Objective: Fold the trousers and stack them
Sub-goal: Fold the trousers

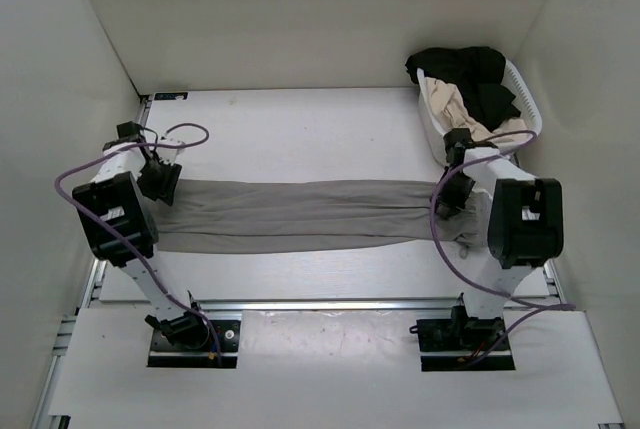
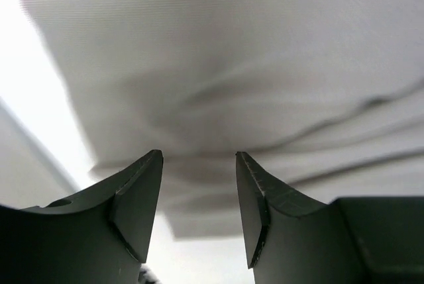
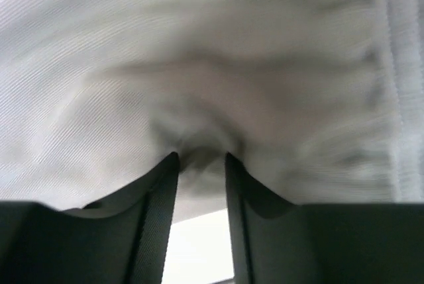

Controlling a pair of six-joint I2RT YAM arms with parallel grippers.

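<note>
The jaws of the left gripper are standing moderately apart in the lower centre of the left wrist view, with nothing between them; grey fabric is showing just beyond the tips. The jaws of the right gripper are standing narrow, and a puckered bunch of fabric is sitting beneath the tips; this gripper is opening and not holding the trousers.

In the top view, the trousers are lying as a long flat grey-taupe band across the middle of the frame, running from the left gripper at centre left to the right gripper at centre right. A few shallow creases are running along the band. The right end is partly hidden under the right arm.

The desk is presenting a plain white surface. Above the band it is lying bare up to the back wall. A metal rail is running across the lower part of the frame, and a black base plate is sitting below it at lower left. A purple cable is looping beside the left arm.

A white basket is standing at the upper right of the desk, near the right gripper. A black garment is draping over its top, and a beige-cream garment is lying inside it. White walls are enclosing the desk on the left, back and right.
</note>
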